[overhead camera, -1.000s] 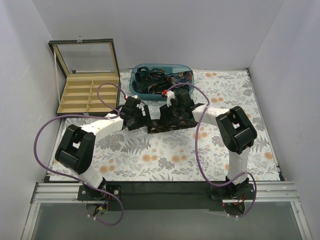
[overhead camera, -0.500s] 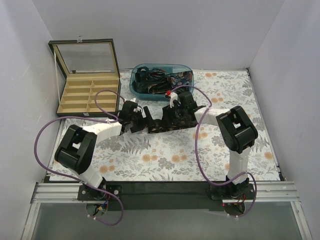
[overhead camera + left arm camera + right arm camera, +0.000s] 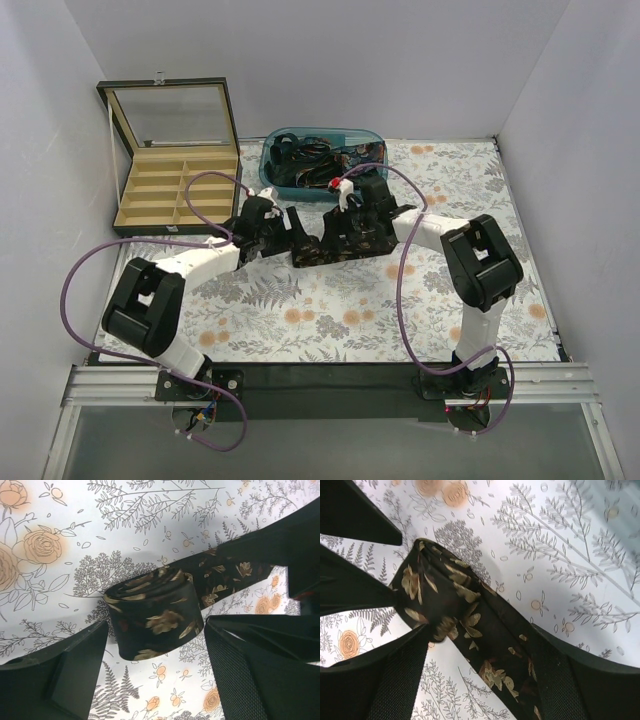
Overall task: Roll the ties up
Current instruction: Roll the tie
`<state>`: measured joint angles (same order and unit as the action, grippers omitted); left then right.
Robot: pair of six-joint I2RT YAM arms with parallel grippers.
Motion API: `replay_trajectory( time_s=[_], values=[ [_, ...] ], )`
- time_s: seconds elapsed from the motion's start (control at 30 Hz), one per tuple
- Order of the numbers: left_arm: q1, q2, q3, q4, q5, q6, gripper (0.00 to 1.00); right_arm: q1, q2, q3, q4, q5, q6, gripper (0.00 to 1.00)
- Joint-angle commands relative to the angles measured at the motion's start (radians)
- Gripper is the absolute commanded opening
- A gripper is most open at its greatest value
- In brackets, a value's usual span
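One of the ties [image 3: 155, 615], black with gold leaf print, lies partly rolled on the floral cloth; its roll [image 3: 427, 592] sits between the two arms at mid-table [image 3: 311, 258]. My left gripper [image 3: 155, 632] is open, its fingers [image 3: 70, 675] either side of the roll's near end without clamping it. The unrolled strip [image 3: 510, 645] runs back between the open jaws of my right gripper [image 3: 480, 635], lying close along the right finger [image 3: 580, 685]. In the top view the left gripper [image 3: 297, 240] and right gripper [image 3: 336, 240] almost meet.
A blue bin [image 3: 268, 170] with more dark ties stands just behind the grippers. A wooden compartment box [image 3: 178, 195] with its glass lid up is at the back left. Purple cables [image 3: 400, 290] loop beside both arms.
The right gripper's jaws have widened around the strip. The left gripper has shifted slightly toward the back and stays open around the roll.
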<state>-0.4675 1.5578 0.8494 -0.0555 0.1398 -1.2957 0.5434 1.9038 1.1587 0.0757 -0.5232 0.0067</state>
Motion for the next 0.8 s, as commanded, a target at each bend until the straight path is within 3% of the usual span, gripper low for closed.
replay_trajectory(
  time_s=[0.0, 0.23, 0.3, 0.47, 0.77],
  values=[
    [0.004, -0.025, 0.043, -0.064, -0.037, 0.029, 0.71, 0.003, -0.066, 0.088, -0.074, -0.041, -0.138, 0.73],
    [0.006, -0.042, 0.096, -0.141, -0.077, 0.042, 0.68, 0.052, -0.063, 0.205, -0.254, -0.074, -0.373, 0.84],
    [0.009, -0.053, 0.108, -0.165, -0.091, 0.044, 0.68, 0.084, -0.055, 0.226, -0.29, -0.052, -0.448, 0.98],
    [0.046, -0.116, 0.128, -0.245, -0.111, 0.058, 0.67, 0.151, -0.014, 0.317, -0.365, -0.026, -0.577, 0.98],
    [0.231, -0.231, 0.083, -0.372, -0.166, 0.157, 0.69, 0.228, 0.138, 0.479, -0.53, 0.025, -0.729, 0.98]
  ],
)
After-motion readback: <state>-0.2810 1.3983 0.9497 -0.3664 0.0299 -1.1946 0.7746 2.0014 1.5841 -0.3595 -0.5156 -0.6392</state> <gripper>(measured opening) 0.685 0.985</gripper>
